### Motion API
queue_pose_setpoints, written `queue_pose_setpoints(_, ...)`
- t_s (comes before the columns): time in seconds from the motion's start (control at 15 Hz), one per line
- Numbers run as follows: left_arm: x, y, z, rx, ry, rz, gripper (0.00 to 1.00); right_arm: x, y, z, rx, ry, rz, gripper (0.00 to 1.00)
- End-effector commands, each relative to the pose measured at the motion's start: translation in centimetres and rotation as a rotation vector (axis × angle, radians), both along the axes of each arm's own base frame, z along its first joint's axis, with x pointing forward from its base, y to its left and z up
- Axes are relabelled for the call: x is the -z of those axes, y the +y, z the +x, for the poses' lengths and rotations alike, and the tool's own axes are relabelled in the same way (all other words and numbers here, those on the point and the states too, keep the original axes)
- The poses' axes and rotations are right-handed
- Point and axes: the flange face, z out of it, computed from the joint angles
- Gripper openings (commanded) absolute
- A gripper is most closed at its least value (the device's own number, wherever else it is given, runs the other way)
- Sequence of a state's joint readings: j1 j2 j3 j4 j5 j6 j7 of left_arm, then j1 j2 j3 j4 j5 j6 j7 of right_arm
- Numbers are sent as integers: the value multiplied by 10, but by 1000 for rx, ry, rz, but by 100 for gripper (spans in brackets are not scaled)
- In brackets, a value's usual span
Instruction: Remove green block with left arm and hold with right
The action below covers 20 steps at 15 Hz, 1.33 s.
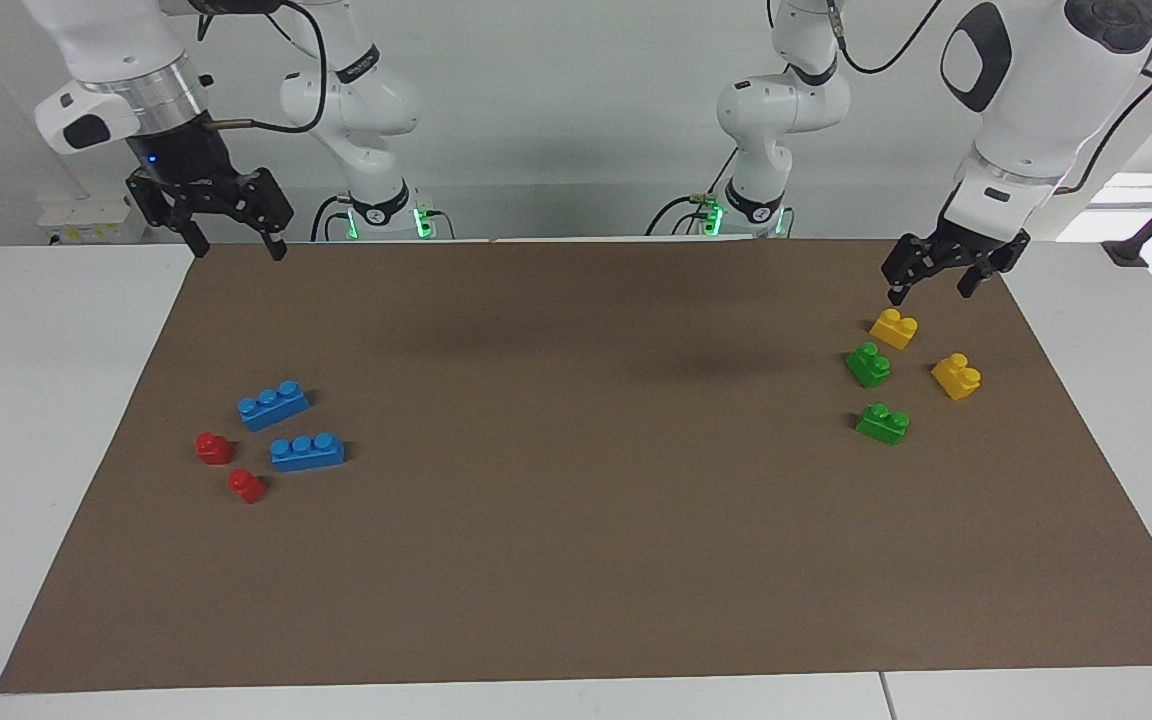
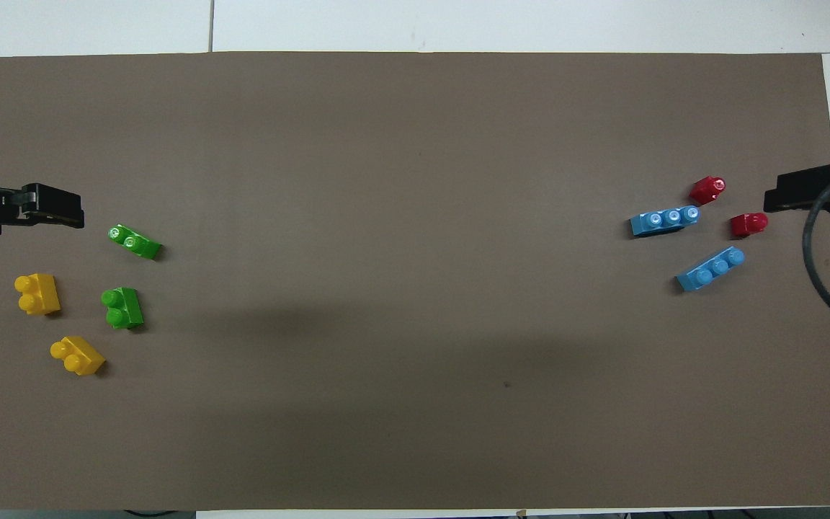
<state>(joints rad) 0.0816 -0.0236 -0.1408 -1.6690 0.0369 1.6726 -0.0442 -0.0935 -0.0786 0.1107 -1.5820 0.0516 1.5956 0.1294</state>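
- Green block point(image 1: 882, 423) point(image 2: 134, 241) is seated on the brown mat point(image 1: 576, 560) point(image 2: 415, 432).
- Left gripper point(image 1: 943, 281) point(image 2: 55, 215) is held spread wide and empty, raised near the block.
- Right gripper point(image 1: 236, 245) point(image 2: 793, 198) is parked wide apart, empty, well apart from the block.

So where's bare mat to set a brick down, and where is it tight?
The whole middle of the brown mat is bare, between the blue bricks and the green block. It is crowded at each end: greens and yellows under the left gripper, blues and reds at the other.
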Motion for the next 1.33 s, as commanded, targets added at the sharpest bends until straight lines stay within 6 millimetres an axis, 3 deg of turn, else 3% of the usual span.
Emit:
queue_pose_setpoints(0.0,-9,-11,-2,83,24,23,100,0,0,-5,-67,10,-23,100)
queue_pose_setpoints(0.2,-9,-12,-4,151,21,21,100,4,-4,-8,-63,43,-26,100)
queue_pose_setpoints(1.27,-5,-8,-7,94,13,-50,100,9,-18,-20,-43,101,-90,100)
